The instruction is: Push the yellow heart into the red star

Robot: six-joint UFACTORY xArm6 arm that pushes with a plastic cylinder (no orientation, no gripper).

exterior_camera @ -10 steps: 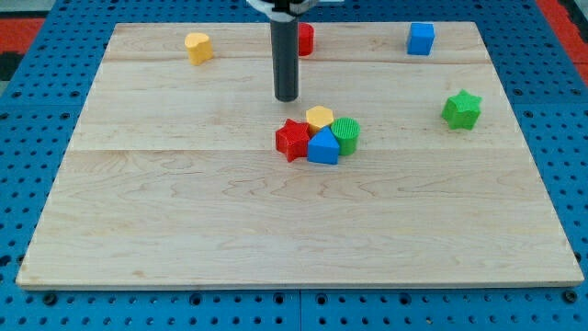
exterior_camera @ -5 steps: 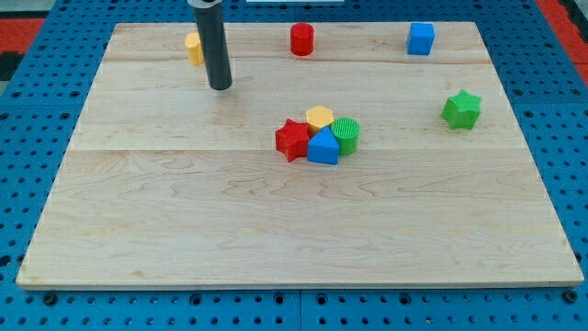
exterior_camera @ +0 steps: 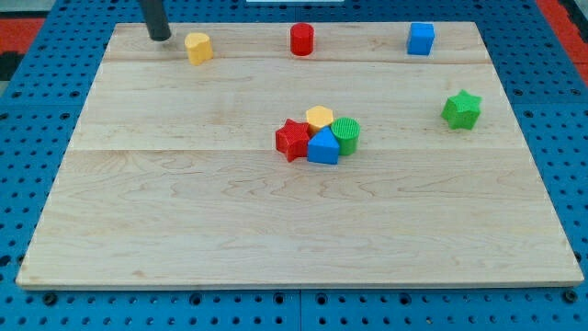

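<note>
The yellow heart (exterior_camera: 197,46) lies near the board's top left. My tip (exterior_camera: 160,38) rests on the board just to the heart's left, a small gap apart. The red star (exterior_camera: 292,140) sits near the board's middle, at the left end of a tight cluster with a yellow hexagon (exterior_camera: 319,117), a blue triangle-like block (exterior_camera: 323,147) and a green cylinder (exterior_camera: 346,134).
A red cylinder (exterior_camera: 301,39) stands at the top middle. A blue cube (exterior_camera: 421,38) is at the top right. A green star (exterior_camera: 461,109) is at the right. The wooden board (exterior_camera: 184,221) lies on a blue pegboard.
My tip has moved from above the cluster leftward and toward the view's top, ending left of the yellow heart. No block has moved.
</note>
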